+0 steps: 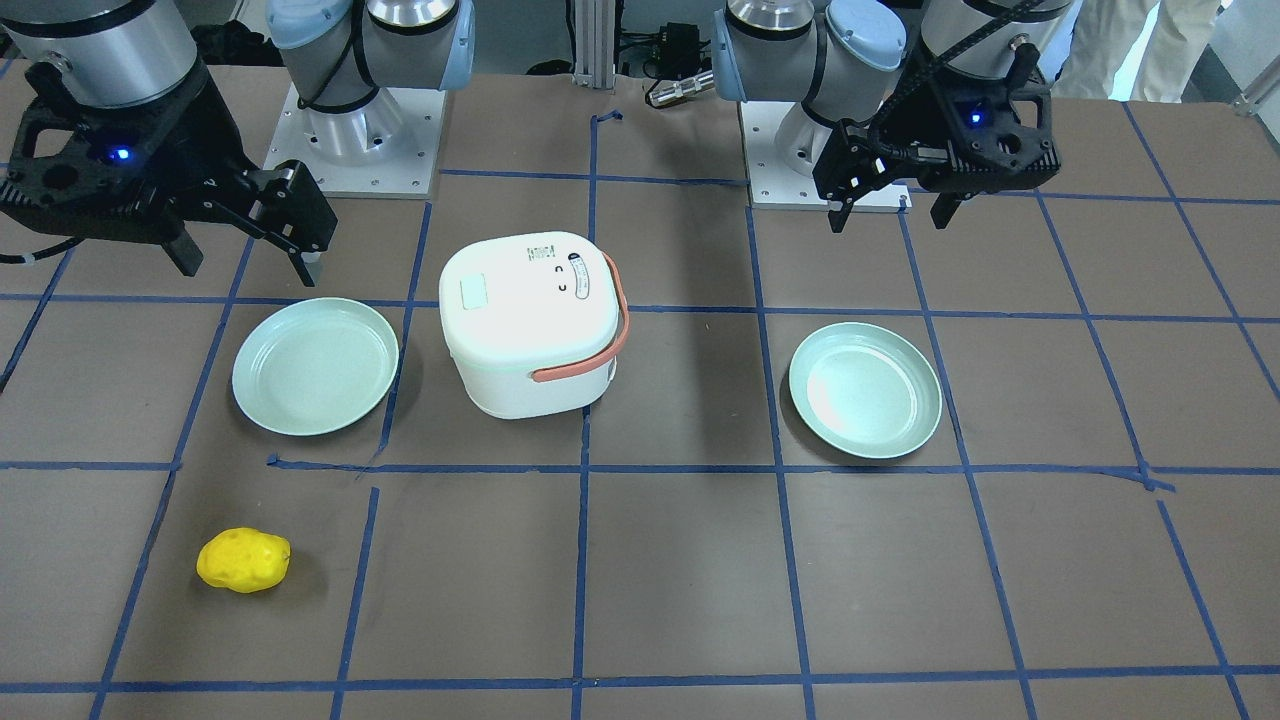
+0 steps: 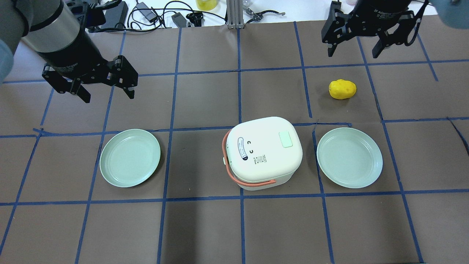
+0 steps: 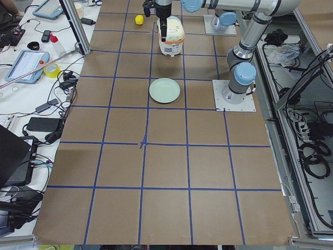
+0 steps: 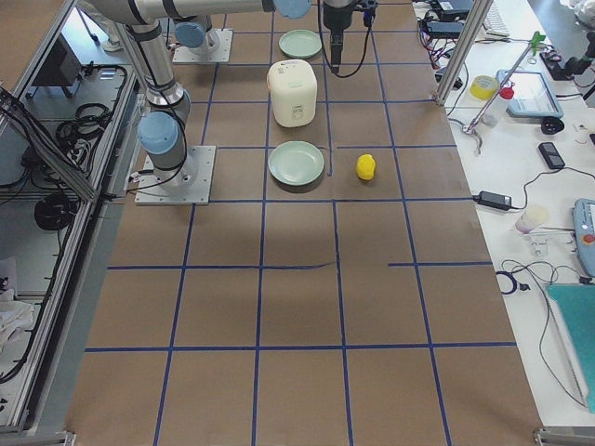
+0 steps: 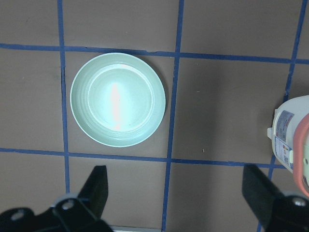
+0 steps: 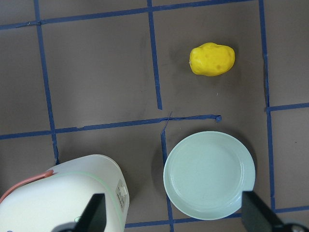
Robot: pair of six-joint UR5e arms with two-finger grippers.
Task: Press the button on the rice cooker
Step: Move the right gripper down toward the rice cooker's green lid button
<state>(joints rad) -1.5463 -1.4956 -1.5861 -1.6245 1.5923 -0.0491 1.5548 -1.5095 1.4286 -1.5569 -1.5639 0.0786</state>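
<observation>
The white rice cooker [image 2: 262, 152] with an orange handle stands at the table's middle; a pale green square button [image 2: 285, 139] sits on its lid. It also shows in the front view [image 1: 530, 325]. My left gripper [image 2: 109, 94] is open and empty, hovering well to the cooker's far left; in the front view it [image 1: 890, 218] is at the upper right. My right gripper [image 2: 353, 52] is open and empty, high at the far right, beyond the cooker; the front view shows it [image 1: 245, 262] at the upper left. The wrist views catch the cooker's edge [image 5: 294, 140] and its side [image 6: 63, 193].
Two pale green plates flank the cooker, one on the left [image 2: 130, 157] and one on the right [image 2: 350, 157]. A yellow potato [image 2: 342, 89] lies beyond the right plate, below my right gripper. Blue tape lines grid the brown table.
</observation>
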